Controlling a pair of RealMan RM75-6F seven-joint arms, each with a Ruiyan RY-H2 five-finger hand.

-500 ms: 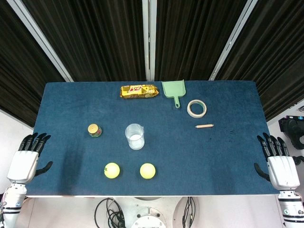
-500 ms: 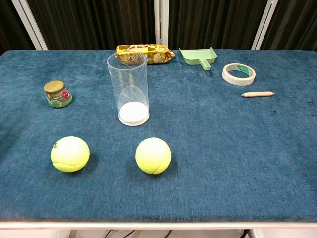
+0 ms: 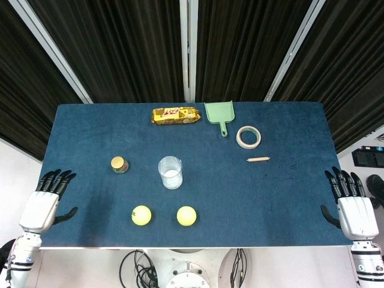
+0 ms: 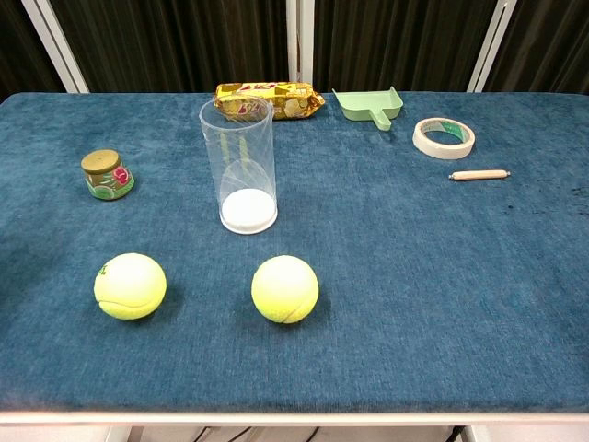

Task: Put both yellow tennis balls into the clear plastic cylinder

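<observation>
Two yellow tennis balls lie near the table's front edge: one on the left (image 3: 141,215) (image 4: 130,285) and one on the right (image 3: 186,215) (image 4: 285,288). The clear plastic cylinder (image 3: 170,172) (image 4: 241,164) stands upright and empty just behind them. My left hand (image 3: 43,203) hangs off the table's left edge, fingers apart, holding nothing. My right hand (image 3: 352,207) is off the right edge, fingers spread and empty. Neither hand shows in the chest view.
A small jar with a gold lid (image 3: 119,164) (image 4: 108,174) stands left of the cylinder. At the back lie a yellow snack packet (image 3: 174,115), a green dustpan (image 3: 219,113), a tape roll (image 3: 248,137) and a wooden peg (image 3: 258,159).
My left hand has shifted slightly right, toward the table edge. The right hand and all objects stay where they were.
</observation>
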